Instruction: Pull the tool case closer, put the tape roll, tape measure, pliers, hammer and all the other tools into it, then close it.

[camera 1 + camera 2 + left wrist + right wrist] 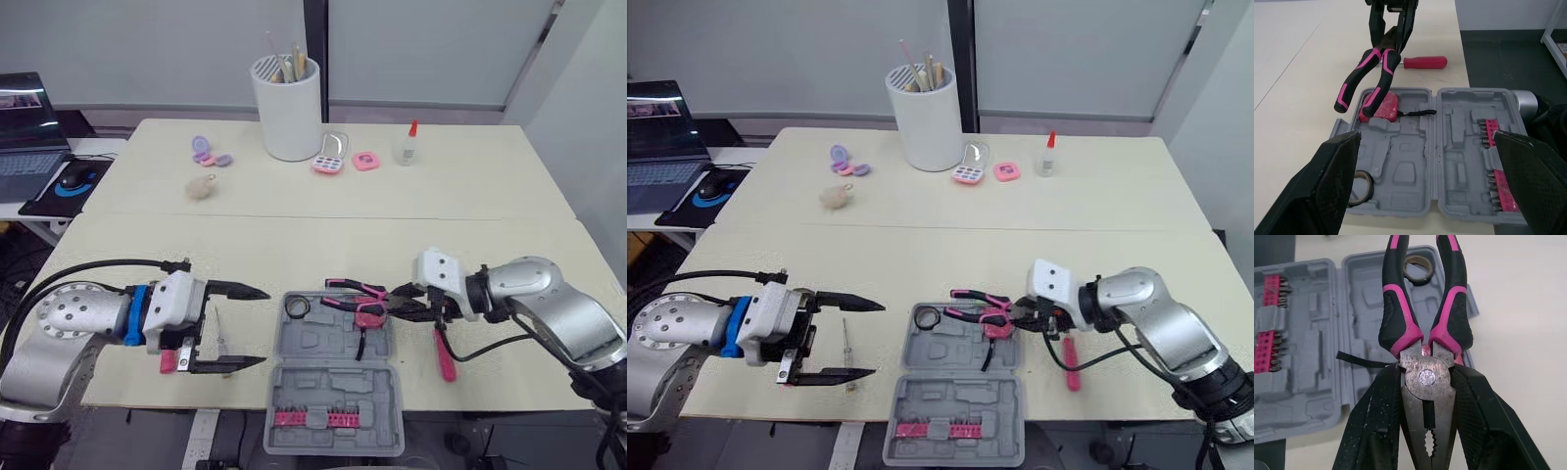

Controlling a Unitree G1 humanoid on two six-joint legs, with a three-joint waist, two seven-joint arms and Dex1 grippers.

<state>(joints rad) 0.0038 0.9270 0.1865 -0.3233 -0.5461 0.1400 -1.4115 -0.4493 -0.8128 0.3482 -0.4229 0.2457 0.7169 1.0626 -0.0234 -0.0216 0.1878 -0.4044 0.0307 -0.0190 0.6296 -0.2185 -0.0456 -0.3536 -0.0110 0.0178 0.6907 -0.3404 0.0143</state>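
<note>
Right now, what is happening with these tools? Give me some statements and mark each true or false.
1. The right end effector holds the pliers. True.
2. The tool case is closed. False: it lies open.
3. The tape roll sits in the case. True.
4. The left end effector grips a hammer. False: it is open, with nothing between its fingers.
5. The pink-handled screwdriver lies in the case. False: it lies on the table beside it.

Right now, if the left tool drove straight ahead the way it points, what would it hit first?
Probably the open tool case: it lies dead ahead between the spread fingers of the left tool. Height is unclear, so it might skim over.
</note>
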